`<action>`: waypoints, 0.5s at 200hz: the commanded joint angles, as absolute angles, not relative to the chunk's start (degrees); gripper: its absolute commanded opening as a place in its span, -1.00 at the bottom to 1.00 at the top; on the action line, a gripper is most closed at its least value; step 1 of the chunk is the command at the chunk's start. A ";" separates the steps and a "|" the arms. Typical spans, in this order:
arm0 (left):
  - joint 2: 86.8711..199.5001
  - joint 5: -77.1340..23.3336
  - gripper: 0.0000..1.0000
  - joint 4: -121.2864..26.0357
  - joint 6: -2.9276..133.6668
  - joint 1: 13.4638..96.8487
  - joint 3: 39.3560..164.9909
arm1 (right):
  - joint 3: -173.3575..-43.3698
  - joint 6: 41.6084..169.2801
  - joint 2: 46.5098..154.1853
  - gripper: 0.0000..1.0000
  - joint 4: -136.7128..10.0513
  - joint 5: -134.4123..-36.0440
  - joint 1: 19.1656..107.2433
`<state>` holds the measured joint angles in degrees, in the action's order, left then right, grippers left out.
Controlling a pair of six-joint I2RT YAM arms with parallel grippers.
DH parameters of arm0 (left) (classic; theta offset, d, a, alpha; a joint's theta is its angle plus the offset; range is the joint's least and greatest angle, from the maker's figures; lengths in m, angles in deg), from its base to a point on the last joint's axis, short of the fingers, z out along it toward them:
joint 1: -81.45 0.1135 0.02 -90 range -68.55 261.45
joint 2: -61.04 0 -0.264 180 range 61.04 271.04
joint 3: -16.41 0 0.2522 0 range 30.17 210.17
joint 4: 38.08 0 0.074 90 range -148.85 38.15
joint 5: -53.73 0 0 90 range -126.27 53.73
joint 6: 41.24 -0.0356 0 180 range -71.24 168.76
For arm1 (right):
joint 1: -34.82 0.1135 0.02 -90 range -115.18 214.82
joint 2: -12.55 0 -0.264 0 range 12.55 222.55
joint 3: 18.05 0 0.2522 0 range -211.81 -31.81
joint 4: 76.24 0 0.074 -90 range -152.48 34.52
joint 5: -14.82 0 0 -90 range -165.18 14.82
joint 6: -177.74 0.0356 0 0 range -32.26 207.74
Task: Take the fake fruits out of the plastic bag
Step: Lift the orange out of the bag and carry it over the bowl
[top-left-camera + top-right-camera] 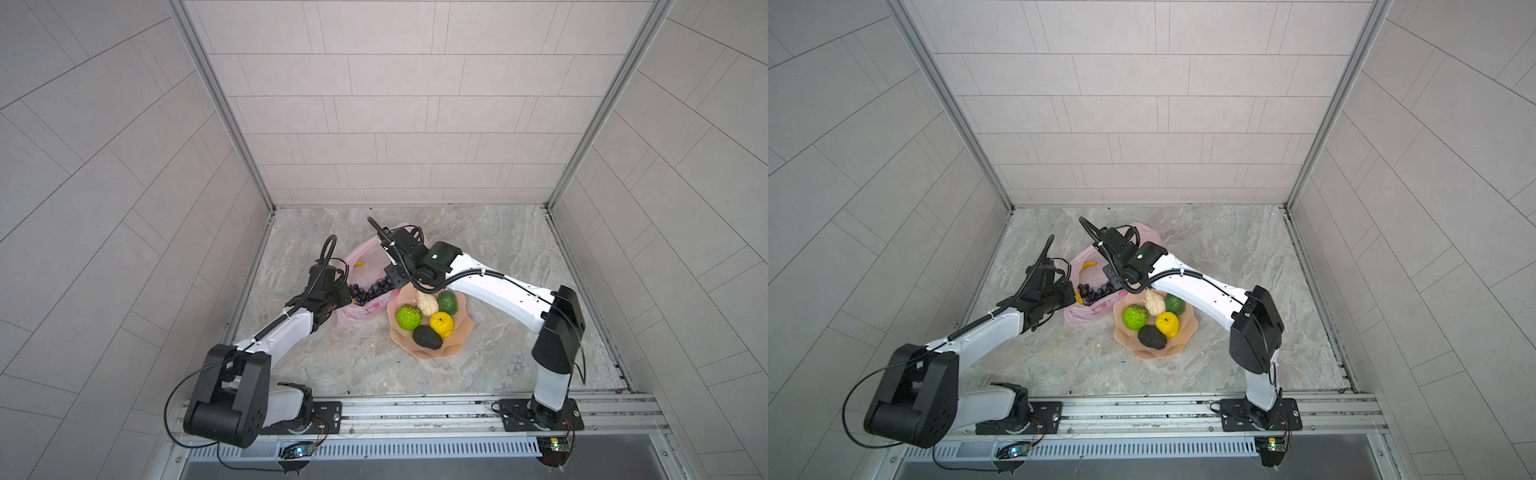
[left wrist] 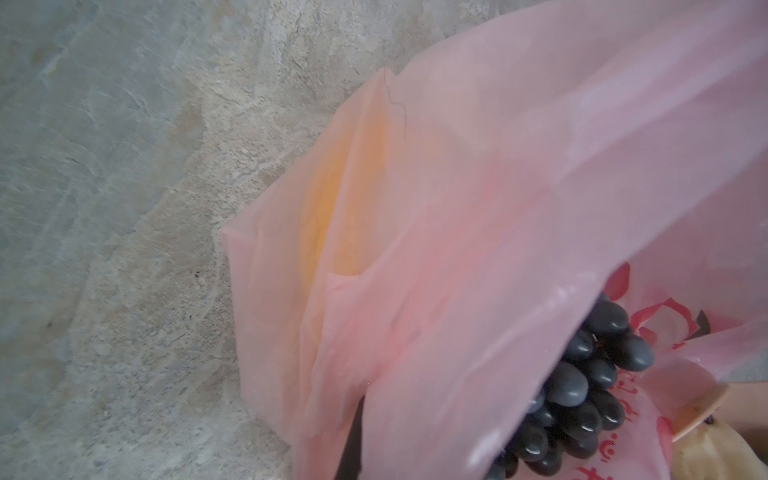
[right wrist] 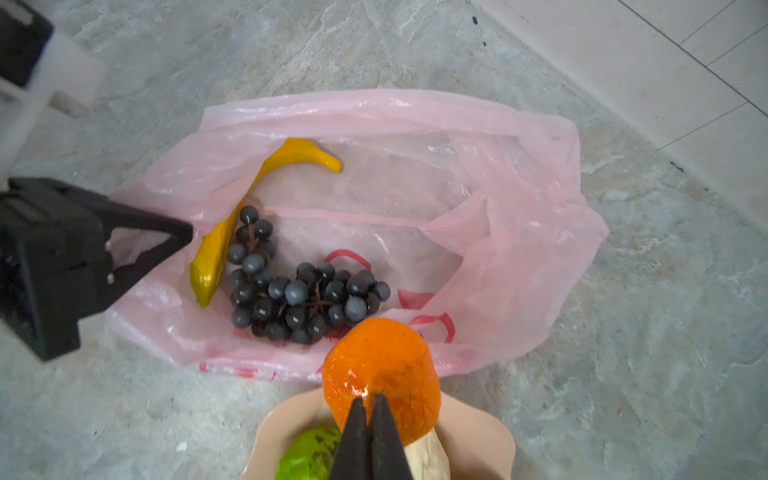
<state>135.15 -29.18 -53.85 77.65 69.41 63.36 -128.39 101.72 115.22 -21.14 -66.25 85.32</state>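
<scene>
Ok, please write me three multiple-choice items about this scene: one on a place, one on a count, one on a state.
1. Where does the banana lie?
A. in the peach bowl
B. on the bare table
C. inside the plastic bag

2. How many fruits show in the plastic bag?
A. two
B. four
C. none

3. What is the state of the left gripper?
A. open above the bowl
B. shut on the plastic bag's edge
C. shut on the banana

Answers:
1 C, the pink film lies under and around it.
2 A, only the banana and the grape bunch are there.
3 B, its closed tips pinch the pink film in the right wrist view.
</scene>
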 commanded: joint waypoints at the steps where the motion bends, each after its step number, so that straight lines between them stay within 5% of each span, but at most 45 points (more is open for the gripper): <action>1: 135.57 -29.36 -0.94 -54.54 77.59 69.08 63.91 | -123.06 102.16 107.63 -1.00 -20.34 -66.27 85.84; 100: 139.15 -27.10 -0.94 -52.40 78.57 69.18 64.10 | -96.09 105.30 91.15 -1.00 -24.32 -68.38 86.04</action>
